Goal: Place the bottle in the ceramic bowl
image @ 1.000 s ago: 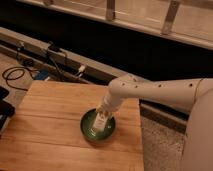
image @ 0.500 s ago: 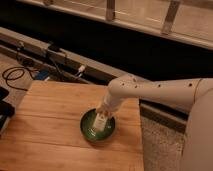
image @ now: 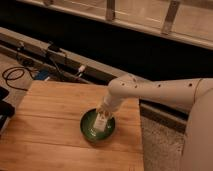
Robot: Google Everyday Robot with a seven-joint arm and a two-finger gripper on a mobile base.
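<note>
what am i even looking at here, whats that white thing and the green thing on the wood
The white thing is a robot arm, seen from a single camera looking down from above. It reaches in from the right over a wooden table. At its tip is a pincer for grasping things, now held above the ceramic bowl, the round green dish near the table's right edge. The pale object at the pincer is the bottle, standing inside the bowl. Whether the pincer grips it is not clear. Behind the table, cables lie on the floor.
</note>
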